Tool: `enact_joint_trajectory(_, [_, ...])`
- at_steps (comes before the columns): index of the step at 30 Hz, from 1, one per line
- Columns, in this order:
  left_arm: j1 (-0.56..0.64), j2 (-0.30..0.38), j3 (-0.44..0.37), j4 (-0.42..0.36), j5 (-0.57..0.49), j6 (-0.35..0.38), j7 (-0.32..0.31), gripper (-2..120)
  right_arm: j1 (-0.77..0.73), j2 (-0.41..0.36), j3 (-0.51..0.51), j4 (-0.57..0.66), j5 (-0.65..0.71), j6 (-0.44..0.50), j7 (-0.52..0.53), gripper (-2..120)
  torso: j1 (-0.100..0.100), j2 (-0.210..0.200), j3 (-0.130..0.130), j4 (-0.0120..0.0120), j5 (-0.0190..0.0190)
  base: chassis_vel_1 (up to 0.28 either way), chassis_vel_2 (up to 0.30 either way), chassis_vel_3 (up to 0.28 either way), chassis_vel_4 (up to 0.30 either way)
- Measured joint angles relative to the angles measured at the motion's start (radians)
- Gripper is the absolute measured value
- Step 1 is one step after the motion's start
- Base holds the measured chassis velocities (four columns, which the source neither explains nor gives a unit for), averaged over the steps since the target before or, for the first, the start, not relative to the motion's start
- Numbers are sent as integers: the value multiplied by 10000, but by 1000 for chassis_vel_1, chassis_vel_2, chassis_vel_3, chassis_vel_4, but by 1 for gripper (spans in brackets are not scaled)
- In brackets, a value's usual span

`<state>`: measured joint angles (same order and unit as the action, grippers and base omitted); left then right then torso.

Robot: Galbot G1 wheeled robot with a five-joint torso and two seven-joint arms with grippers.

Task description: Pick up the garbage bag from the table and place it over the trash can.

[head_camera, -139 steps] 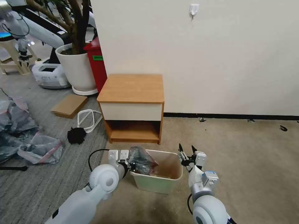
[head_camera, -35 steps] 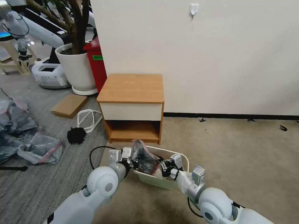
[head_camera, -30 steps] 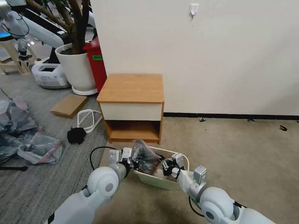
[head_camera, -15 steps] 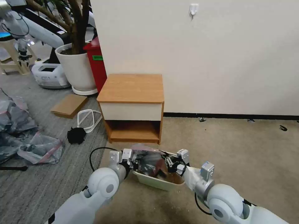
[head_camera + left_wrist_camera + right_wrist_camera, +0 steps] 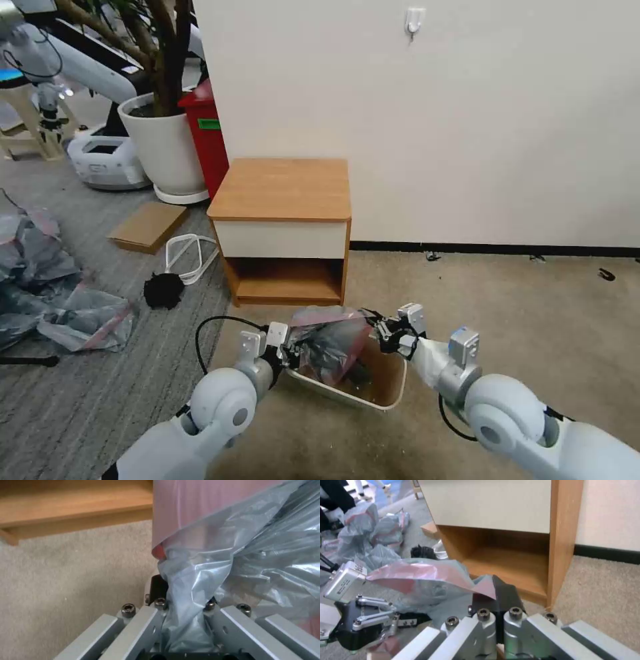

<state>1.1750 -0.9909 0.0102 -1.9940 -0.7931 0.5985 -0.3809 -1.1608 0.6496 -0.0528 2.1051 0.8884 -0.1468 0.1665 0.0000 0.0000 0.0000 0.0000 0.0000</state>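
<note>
- The pickup is looking done: the garbage bag (image 5: 330,343) is off the table (image 5: 283,190), whose tabletop is bare, and is hanging above the trash can (image 5: 393,387) on the carpet, near the table's front edge.
- The left hand (image 5: 290,348) is pinching the bag's left end; the right hand (image 5: 381,331) is clamping its right corner.
- Left to do, I judge: spreading the mouth and seating it over the rim.
- The bag is looking thin, crinkled, translucent grey, its pink band stretching between both hands.
</note>
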Motion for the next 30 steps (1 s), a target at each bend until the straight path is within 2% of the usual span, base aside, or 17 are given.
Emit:
enact_joint_trajectory(6, [187, 17, 72, 57, 1087, -407, 771, 3, 308, -43, -249, 69, 413, -389, 381, 0, 0, 1, 0, 0, 0, 0, 0, 0, 0])
enact_joint_trajectory(8, [197, 18, 75, 57, 1128, -434, 803, 3, 344, -38, -278, 64, 442, -411, 402, 0, 0, 0, 0, 0, 0, 0, 0, 0, 0])
enact_joint_trajectory(10, [348, 16, 83, 84, 1848, -819, 1447, 3, 690, 6, -511, -109, 738, -803, 649, 0, 0, 0, 0, 2, 1, 0, 0, 0, 0])
enact_joint_trajectory(12, [380, 16, 83, 94, 2013, -949, 1600, 3, 760, 12, -551, -168, 814, -894, 699, 0, 0, 0, 0, 1, 0, 0, 0, 0, 0])
enact_joint_trajectory(14, [501, 47, -1, 118, 2559, -1437, 2213, 3, 920, -18, -629, -411, 927, -1190, 799, 0, 0, 0, 0, 0, 0, 0, 0, 0, 0])
enact_joint_trajectory(15, [501, 47, -1, 118, 2559, -1437, 2213, 3, 920, -18, -629, -411, 927, -1190, 799, 0, 0, 0, 0, 0, 0, 0, 0, 0, 0])
enact_joint_trajectory(17, [559, 123, -41, 187, 2905, -1845, 2683, 3, 1008, -80, -692, -560, 1033, -1371, 802, 0, 0, 0, 0, 0, 0, 0, 0, 0, 0])
enact_joint_trajectory(20, [565, 150, -81, 234, 3050, -2061, 2952, 3, 1071, -107, -692, -638, 1208, -1565, 805, 0, 0, 0, 0, 0, 0, 0, 0, 0, 0])
enact_joint_trajectory(23, [563, 216, -143, 358, 3306, -2468, 3521, 3, 1250, -168, -700, -833, 1422, -1817, 863, 0, 0, 0, 0, 0, 0, 0, 0, 0, 0])
enact_joint_trajectory(24, [563, 216, -143, 358, 3306, -2468, 3521, 3, 1250, -168, -700, -833, 1422, -1817, 863, 0, 0, 0, 0, 0, 0, 0, 0, 0, 0])
enact_joint_trajectory(27, [608, 253, -268, 560, 3707, -2930, 4129, 3, 1398, -215, -696, -941, 1667, -2130, 909, 0, 0, 0, 0, 0, 0, 0, 0, 0, 0])
enact_joint_trajectory(29, [617, 255, -281, 580, 3742, -2988, 4182, 3, 1409, -219, -694, -952, 1685, -2173, 911, 0, 0, 0, 0, 0, 0, 0, 0, 0, 0])
enact_joint_trajectory(30, [653, 275, -381, 696, 3945, -3280, 4548, 3, 1449, -227, -691, -1053, 1729, -2400, 927, 0, 0, 0, 0, 0, 0, 0, 0, 0, 0])
